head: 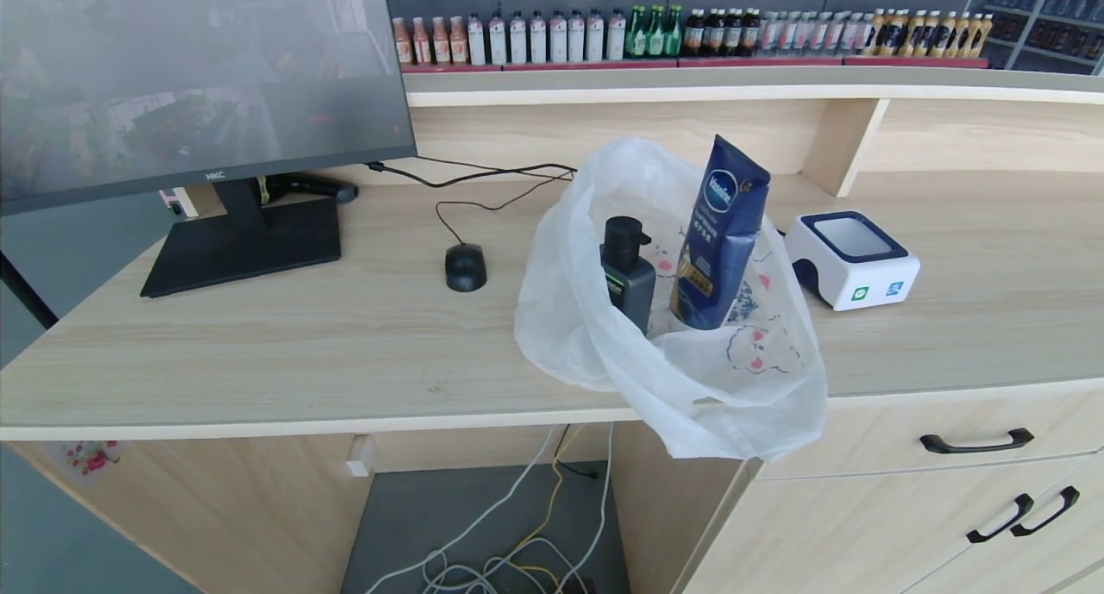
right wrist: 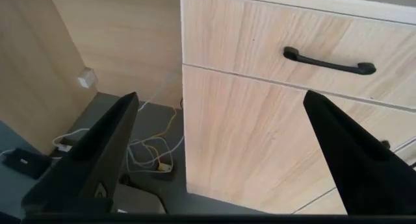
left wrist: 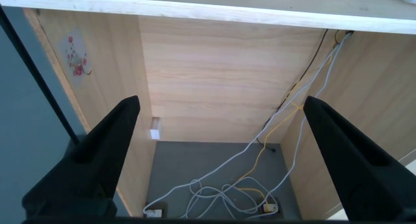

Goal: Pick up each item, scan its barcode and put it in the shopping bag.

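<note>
Our left end effector [left wrist: 221, 107] hangs with its two black wedge-shaped fingers [left wrist: 97, 165] spread wide and nothing between them. Ahead of it opens the recess under the surface [head: 259, 353], walled in pale wood-grain panels. White and yellow cables [left wrist: 227, 185] loop loosely on its dark floor. The surface's light front edge runs above this end effector.

Our right end effector [right wrist: 221, 97] is likewise spread wide and holds nothing. It faces flat wood-grain drawer fronts [right wrist: 260, 120], and a slim black bar handle [right wrist: 328, 62] lies just beyond its fingers.

Above both end effectors, on the surface, sits the shopping bag [head: 673, 353]. It is thin, crinkled, translucent white plastic, its mouth is open, and one fold drapes over the front edge. Inside it stand a dark squared pump bottle [head: 627, 271] and a tall glossy blue pouch [head: 718, 232], side by side.

On the right end effector's side of the bag sits a white box scanner [head: 849, 259] with a navy rim. On the left end effector's side lie a rounded black mouse [head: 465, 266] and a monitor [head: 198, 77] on a flat stand, with bare wood in front of them.
</note>
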